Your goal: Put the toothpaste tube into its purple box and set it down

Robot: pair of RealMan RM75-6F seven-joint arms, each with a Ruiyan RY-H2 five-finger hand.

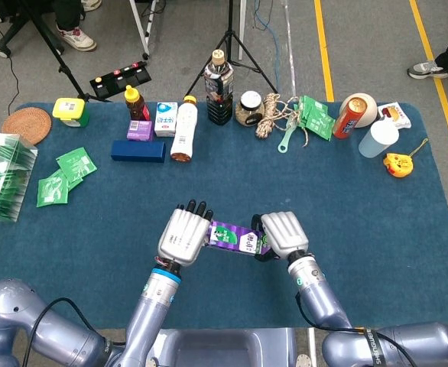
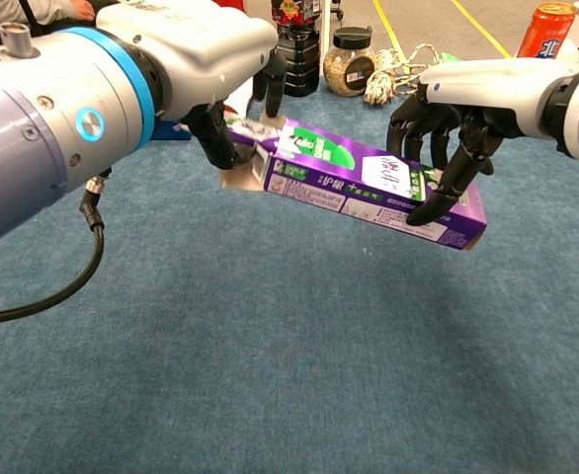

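Observation:
The purple box (image 1: 238, 238) hangs above the blue table between my two hands, low in the middle of the head view. My right hand (image 1: 284, 233) grips its right end, fingers wrapped over the top (image 2: 448, 138). In the chest view the purple box (image 2: 369, 183) tilts down to the right, with its open flap end on the left. Only a short white and purple end of the toothpaste tube (image 2: 244, 132) sticks out of that opening. My left hand (image 2: 232, 109) holds this end. From the head view my left hand (image 1: 184, 237) covers the tube.
Along the table's far edge stand a dark bottle (image 1: 219, 88), a white bottle (image 1: 184, 126), a jar, rope, a red can (image 1: 348, 116) and a cup (image 1: 378, 138). A blue box (image 1: 137, 151) and green packets (image 1: 65, 176) lie at the left.

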